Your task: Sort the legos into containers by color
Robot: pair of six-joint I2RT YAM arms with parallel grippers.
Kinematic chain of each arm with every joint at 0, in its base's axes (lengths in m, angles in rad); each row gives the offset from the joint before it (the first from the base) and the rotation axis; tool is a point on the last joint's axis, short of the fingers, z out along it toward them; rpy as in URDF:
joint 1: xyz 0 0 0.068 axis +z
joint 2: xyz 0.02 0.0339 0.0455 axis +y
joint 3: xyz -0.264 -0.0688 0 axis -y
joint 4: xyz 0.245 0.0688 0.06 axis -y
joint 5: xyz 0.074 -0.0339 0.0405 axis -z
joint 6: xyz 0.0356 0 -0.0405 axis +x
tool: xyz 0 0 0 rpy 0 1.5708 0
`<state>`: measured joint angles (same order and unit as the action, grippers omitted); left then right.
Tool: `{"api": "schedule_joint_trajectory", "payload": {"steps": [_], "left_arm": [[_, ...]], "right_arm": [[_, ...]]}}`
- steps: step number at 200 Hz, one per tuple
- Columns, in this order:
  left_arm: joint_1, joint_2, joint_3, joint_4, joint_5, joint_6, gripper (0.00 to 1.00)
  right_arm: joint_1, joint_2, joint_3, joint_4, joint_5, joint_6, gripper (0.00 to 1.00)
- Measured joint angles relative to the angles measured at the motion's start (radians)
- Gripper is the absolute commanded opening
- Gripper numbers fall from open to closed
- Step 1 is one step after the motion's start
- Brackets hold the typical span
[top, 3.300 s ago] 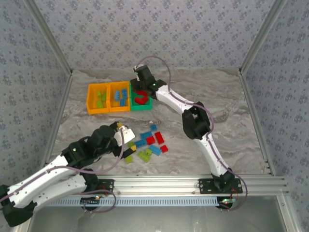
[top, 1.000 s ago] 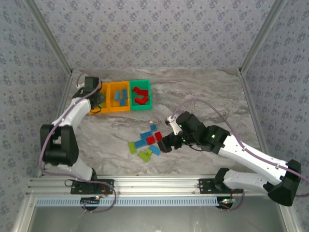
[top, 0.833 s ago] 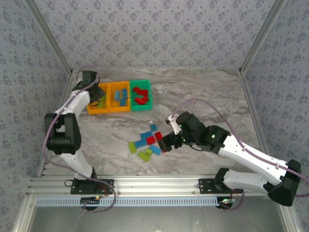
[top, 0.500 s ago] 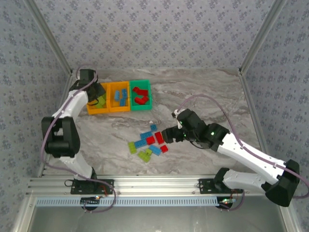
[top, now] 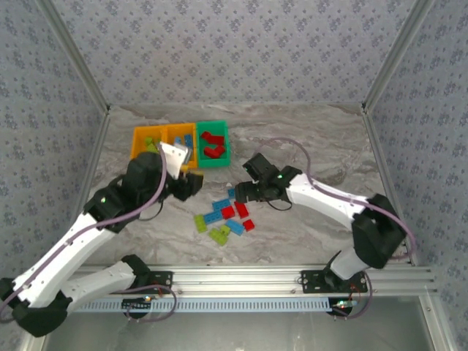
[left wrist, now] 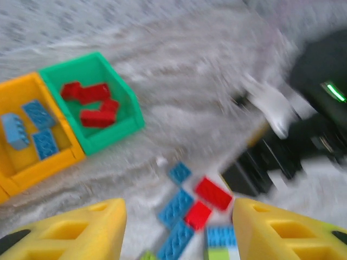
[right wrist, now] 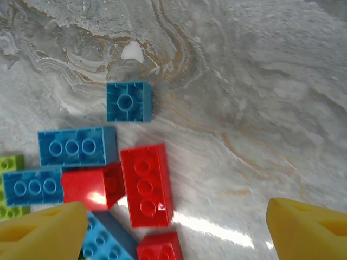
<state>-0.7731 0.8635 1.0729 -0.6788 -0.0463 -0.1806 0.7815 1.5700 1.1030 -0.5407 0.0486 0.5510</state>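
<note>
**Top external.** Three containers stand in a row at the far left of the worktop (top: 314, 139). The left orange bin (top: 135, 142) holds lime pieces, the middle orange bin (top: 167, 131) blue ones and the green bin (top: 214, 165) red ones, so each colour has its own bin. The unsorted legos (top: 227, 214) lie clustered nearer the arms. The left jaws hang between the bins and the cluster, and the right jaws are at the cluster's far edge.

**Left wrist (blurred).** The yellow fingers (left wrist: 81, 227) stand apart with nothing between them, framing the loose bricks (left wrist: 200, 206) below. This suggests an approach for another pick.

**Right wrist.** The jaws are apart and empty, with the fingertips (right wrist: 38, 227) straddling a long red brick (right wrist: 146, 184). The small blue brick beyond it is probably the next piece for the middle orange bin. A three-stud blue brick (right wrist: 77, 146) lies just beside it and may be nudged.
</note>
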Motion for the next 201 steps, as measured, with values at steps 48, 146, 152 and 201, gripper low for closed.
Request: {"api": "schedule_joint_trajectory", "payload": {"steps": [48, 146, 152, 201], "left_arm": [[-0.041, -0.193, -0.190, -0.138, 0.105, 0.140, 0.88], [-0.047, -0.148, -0.243, -0.095, 0.151, 0.223, 0.99], [-0.047, -0.156, -0.254, -0.087, 0.154, 0.229, 0.99], [-0.047, -0.202, -0.333, -0.030, 0.204, 0.302, 0.99]], "right_arm": [[0.003, 0.235, 0.124, 0.084, -0.045, 0.016, 0.68], [0.044, 0.436, 0.269, 0.087, 0.034, 0.042, 0.29], [0.047, 0.436, 0.269, 0.084, 0.043, 0.042, 0.28], [0.053, 0.311, 0.260, 0.090, 0.071, 0.005, 0.26]]}}
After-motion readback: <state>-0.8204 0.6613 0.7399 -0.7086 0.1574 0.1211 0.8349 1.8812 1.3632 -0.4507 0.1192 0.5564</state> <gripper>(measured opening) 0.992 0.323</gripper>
